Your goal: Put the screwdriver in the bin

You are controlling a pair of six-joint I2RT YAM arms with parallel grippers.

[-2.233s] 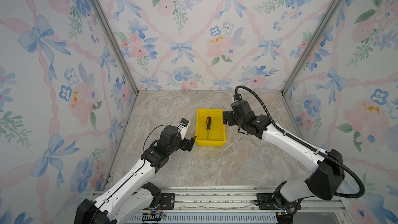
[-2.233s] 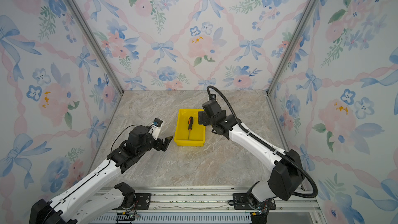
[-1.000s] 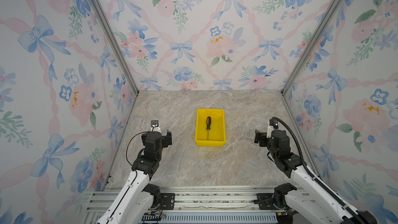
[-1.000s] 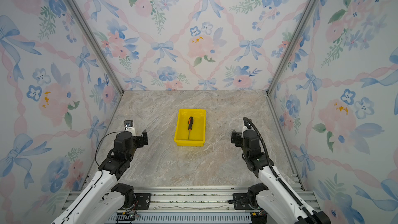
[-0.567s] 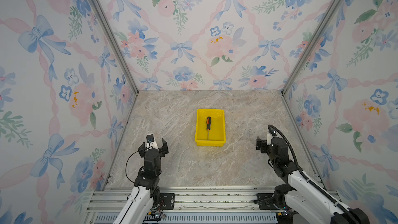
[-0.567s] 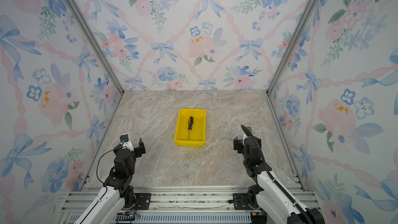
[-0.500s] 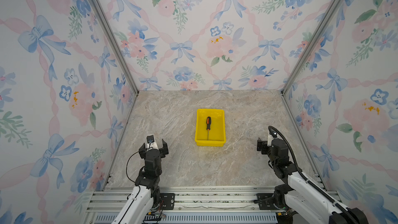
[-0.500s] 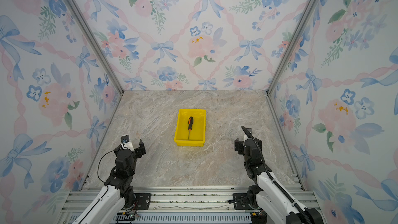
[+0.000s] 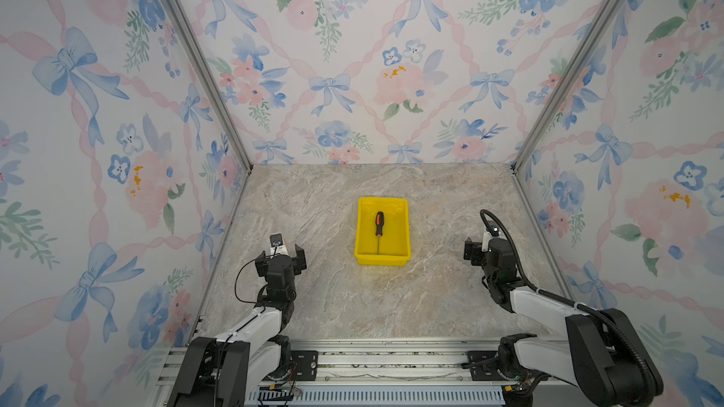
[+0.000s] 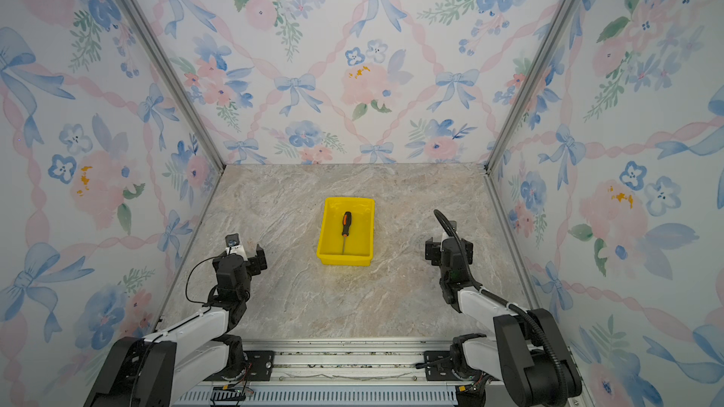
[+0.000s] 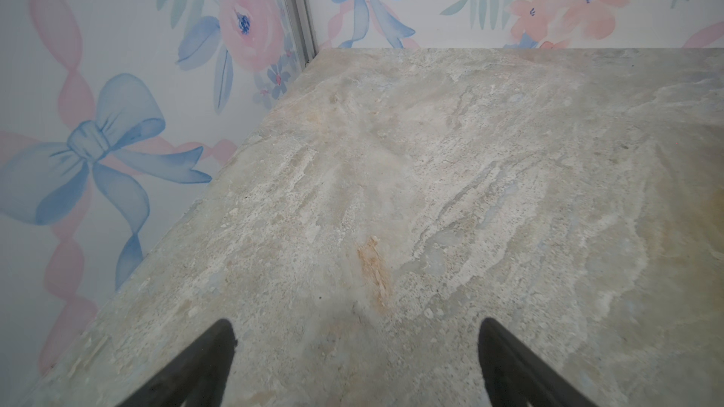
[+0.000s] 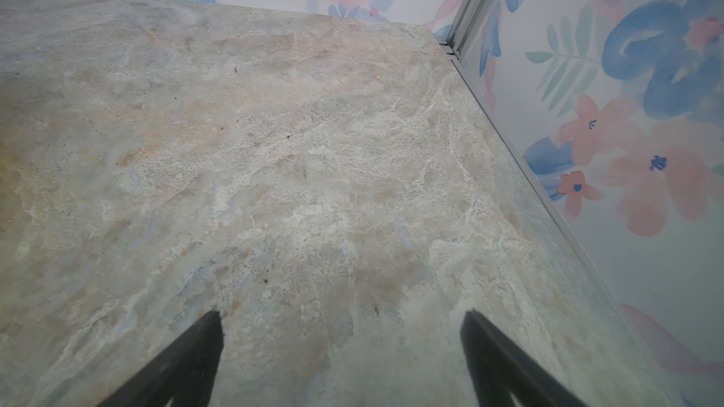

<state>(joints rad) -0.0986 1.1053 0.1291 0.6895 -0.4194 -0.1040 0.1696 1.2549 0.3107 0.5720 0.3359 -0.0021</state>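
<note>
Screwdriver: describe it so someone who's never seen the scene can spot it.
Near the middle of the marble tabletop sits a bright yellow bin. The screwdriver lies inside it, lengthwise, handle toward the back wall. It is the only thing in the bin: black handle with orange inlays, thin grey shaft.

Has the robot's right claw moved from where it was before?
Yes. The black right gripper has pulled back from the small yellow plastic bin, toward the near right side of the marble-patterned table.
</note>
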